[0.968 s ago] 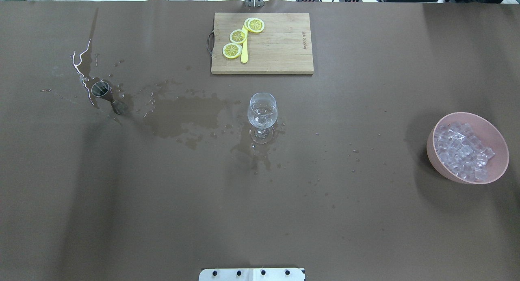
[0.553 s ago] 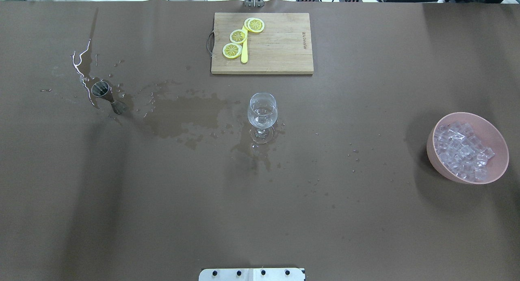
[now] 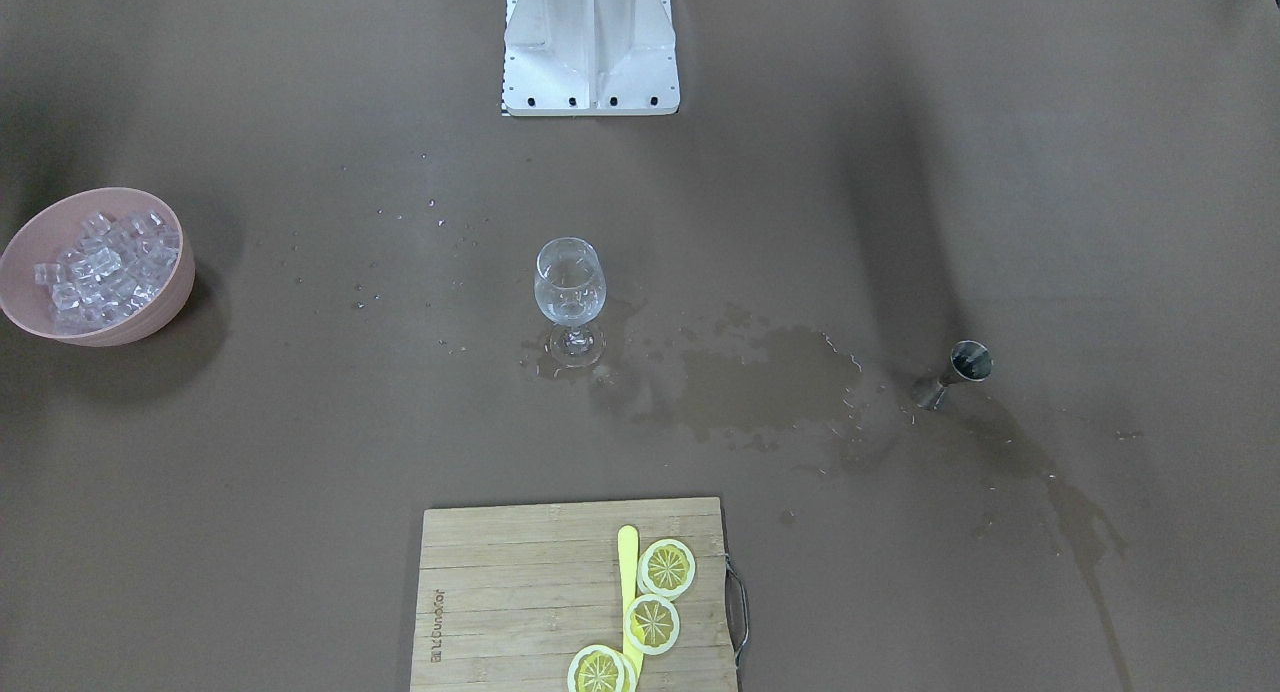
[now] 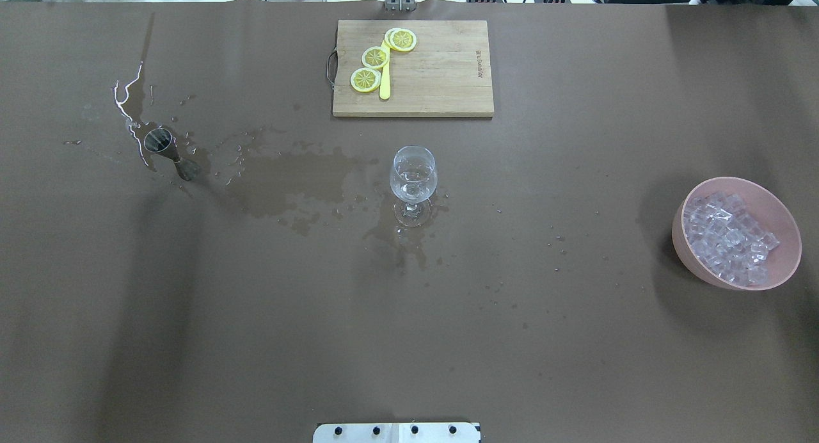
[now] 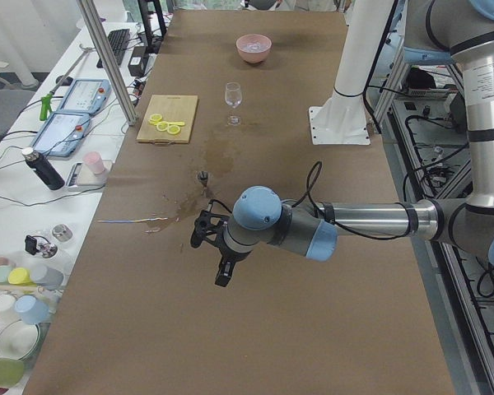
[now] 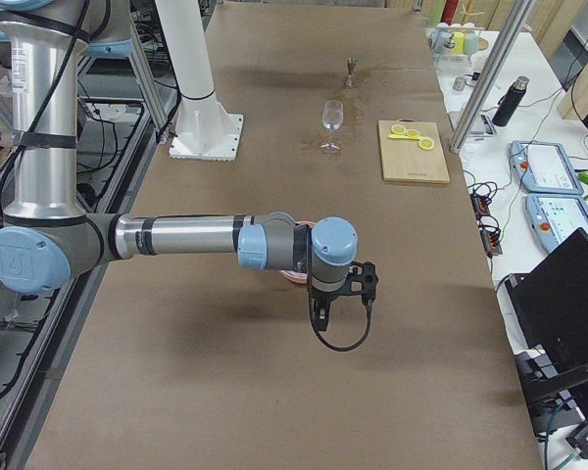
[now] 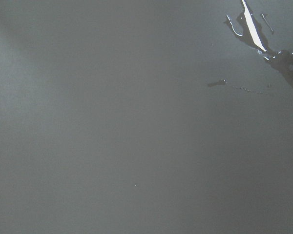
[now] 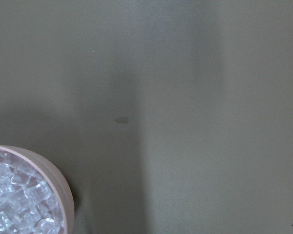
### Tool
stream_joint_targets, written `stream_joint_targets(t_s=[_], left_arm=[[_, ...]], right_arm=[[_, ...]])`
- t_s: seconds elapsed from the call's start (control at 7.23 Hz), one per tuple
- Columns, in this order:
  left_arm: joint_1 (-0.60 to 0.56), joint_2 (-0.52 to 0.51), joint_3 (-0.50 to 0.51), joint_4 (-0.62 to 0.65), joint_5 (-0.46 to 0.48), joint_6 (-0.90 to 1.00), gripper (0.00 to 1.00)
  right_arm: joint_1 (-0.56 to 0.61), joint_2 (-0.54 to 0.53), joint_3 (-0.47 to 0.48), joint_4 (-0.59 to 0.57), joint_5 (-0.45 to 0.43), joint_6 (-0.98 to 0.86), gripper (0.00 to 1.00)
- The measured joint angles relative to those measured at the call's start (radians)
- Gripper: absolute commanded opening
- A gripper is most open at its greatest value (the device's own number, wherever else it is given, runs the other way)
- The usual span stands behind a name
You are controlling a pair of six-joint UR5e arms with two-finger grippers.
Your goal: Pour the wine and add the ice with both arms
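- Nothing on the table has shifted over the last second.
- Left gripper (image 5: 221,276) and right gripper (image 6: 318,311) hang above the table; their jaws are spread wide.
- Wine (image 4: 413,185) sits in the glass (image 4: 413,164) at frame centre; ice (image 4: 729,238) fills the pink bowl (image 4: 702,273) at right.

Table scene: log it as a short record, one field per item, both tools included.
wine glass: upright, centre, a little clear wine inside
ice: cubes heaped in the pink bowl, robot's right
jigger: robot's left, amid the spill
spill: wet patch from jigger to glass foot
cutting board: far side, carrying lemon slices and a yellow stick
left tool: above the table, open
right tool: above the table beside the bowl, open
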Motion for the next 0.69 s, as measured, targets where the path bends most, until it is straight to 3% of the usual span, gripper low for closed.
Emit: stream_joint_targets(t_s=[0.28,0.69], left_arm=[[0.018,-0.004,0.006,-0.114,-0.001,-0.081,0.98],[0.074,-0.013,0.026,-0.327,0.002,-0.136,0.98]], right_arm=[[-0.008,0.005,0.008,0.006,0.029,-0.002,1.0],[-0.029,-0.003,0.006,0.118,0.032,0.006,1.0]])
